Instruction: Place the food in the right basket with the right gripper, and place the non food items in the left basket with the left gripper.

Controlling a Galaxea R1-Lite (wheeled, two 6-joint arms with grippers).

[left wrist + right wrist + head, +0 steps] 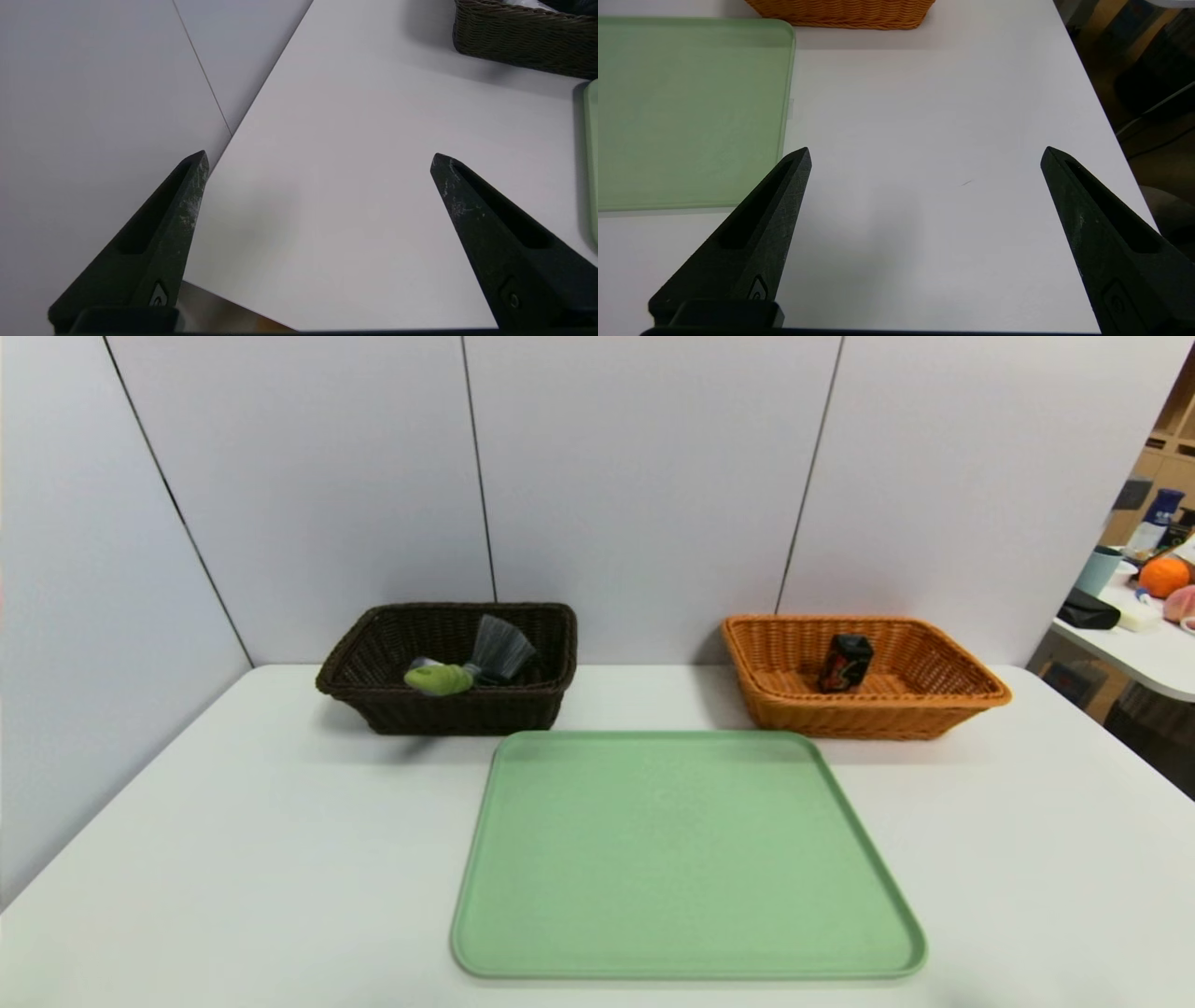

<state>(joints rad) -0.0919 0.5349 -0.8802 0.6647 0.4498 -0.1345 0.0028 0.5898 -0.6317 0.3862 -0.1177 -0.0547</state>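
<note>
The food (845, 663), a small black box with red print, stands inside the orange right basket (962, 695) at the back right. A brush with a green handle (439, 679) and grey bristles (502, 644) lies in the dark brown left basket (355, 681) at the back left. A white bottle is barely visible behind the brush. Neither arm shows in the head view. My left gripper (319, 161) hangs open over bare table near the left front edge, the dark basket (523, 42) far ahead. My right gripper (926, 156) is open over bare table beside the tray, holding nothing.
A light green tray (686, 859) lies in the middle of the white table, nothing on it. Grey partition panels (644, 476) close the back and left. Another table with clutter (1144, 607) stands beyond the right edge.
</note>
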